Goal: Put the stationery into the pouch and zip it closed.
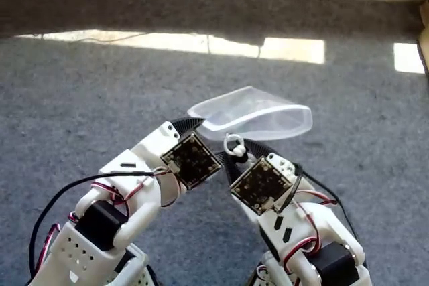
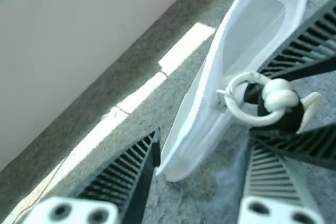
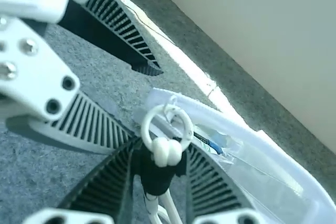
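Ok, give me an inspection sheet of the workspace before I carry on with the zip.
Surface: grey carpet, sunlit strips at the far side.
Job's things: clear pouch, a blue item inside; zip pull with a ring on its arm-side edge.
Clutter: nothing seen.
Grippers: left gripper open around the pouch's end; right gripper shut on the zip pull.
Cables: black and red leads on both arms.
Surroundings: pale wall behind.

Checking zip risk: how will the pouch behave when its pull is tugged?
Probably floppy: the pouch is thin translucent film and bulges unevenly. Likely light, with little visible inside. Pulled by its ring pull, which the right gripper pinches, it may slide over the carpet unless held.
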Available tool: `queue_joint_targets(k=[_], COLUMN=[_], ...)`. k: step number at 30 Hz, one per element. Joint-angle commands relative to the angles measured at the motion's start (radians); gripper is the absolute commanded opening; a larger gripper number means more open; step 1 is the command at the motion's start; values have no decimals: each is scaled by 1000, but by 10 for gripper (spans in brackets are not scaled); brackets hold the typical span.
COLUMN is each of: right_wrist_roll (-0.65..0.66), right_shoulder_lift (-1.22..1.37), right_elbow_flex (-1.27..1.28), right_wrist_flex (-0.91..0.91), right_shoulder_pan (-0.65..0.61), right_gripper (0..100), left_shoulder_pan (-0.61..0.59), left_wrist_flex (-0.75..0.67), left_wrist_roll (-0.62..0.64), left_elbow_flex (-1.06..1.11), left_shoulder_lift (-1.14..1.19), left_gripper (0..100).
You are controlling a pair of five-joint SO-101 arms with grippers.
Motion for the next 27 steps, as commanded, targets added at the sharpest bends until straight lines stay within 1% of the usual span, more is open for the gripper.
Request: queue_joint_targets(k=[1,6,14,16,20,27], right_wrist_roll=[17,18,18,18,18,20], right_shoulder_lift=[2,2,1,1,-1,-1], right_elbow_flex=[-13,-13,-12,-12,-10,-10], right_wrist_flex=[4,4,5,5,5,5], right_shoulder_pan=[13,13,12,12,12,8], right_gripper=[5,5,5,5,5,5], left_shoulder_pan=[-61,-70,-10,-5,-5,12], left_wrist_flex=[-43,-44,-46,-66,-150,-164], left_wrist_roll=[-9,-9,-9,-9,-8,-6], left_elbow_flex=[-8,-8,-7,2,59,76], left_shoulder_lift=[1,1,1,2,2,2], left_gripper=[252,252,252,252,252,252])
